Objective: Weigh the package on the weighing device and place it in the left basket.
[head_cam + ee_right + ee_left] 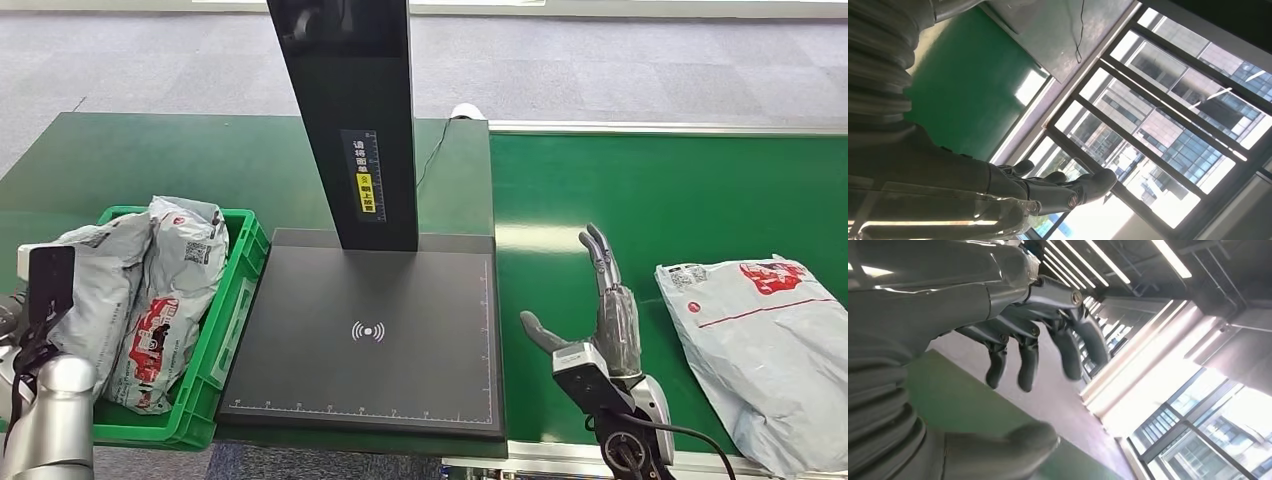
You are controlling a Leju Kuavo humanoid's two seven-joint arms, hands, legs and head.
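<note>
A grey plastic mail package with red print lies on the green belt at the right. My right hand hovers just left of it, fingers straight and apart, thumb out, holding nothing. The black weighing platform with its tall black column stands in the middle, bare. A green basket at the left holds several grey packages. My left arm sits low at the left edge beside the basket. In the left wrist view my left hand has loosely spread fingers and grips nothing.
The green conveyor belt runs along the right with a metal rail at its far edge. A thin cable trails behind the scale's column. Grey carpet floor lies beyond the table.
</note>
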